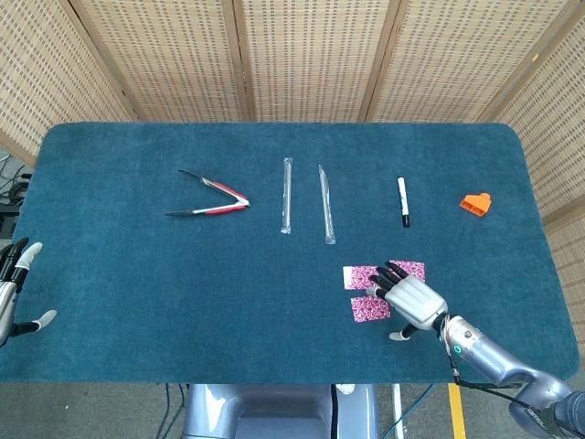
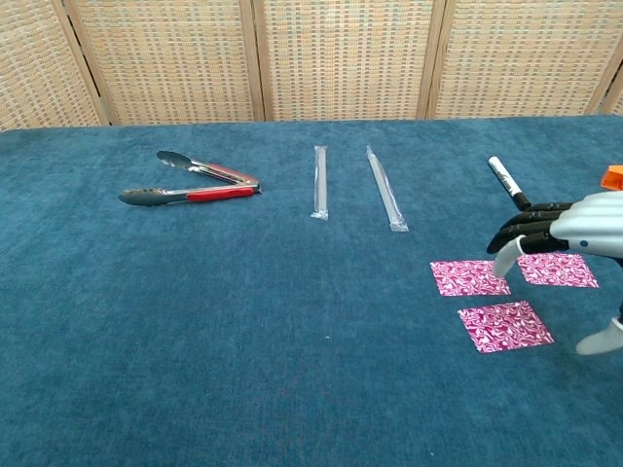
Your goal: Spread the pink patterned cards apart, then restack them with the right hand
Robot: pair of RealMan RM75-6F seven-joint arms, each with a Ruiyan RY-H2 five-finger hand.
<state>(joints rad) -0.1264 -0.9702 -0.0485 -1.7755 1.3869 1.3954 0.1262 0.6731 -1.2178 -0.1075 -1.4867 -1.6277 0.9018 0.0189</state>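
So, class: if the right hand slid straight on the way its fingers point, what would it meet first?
The right hand points left across the table, raised above the cards. Going straight on, it would probably pass over the left card; beyond that lie the clear-wrapped sticks, though depth is unclear.
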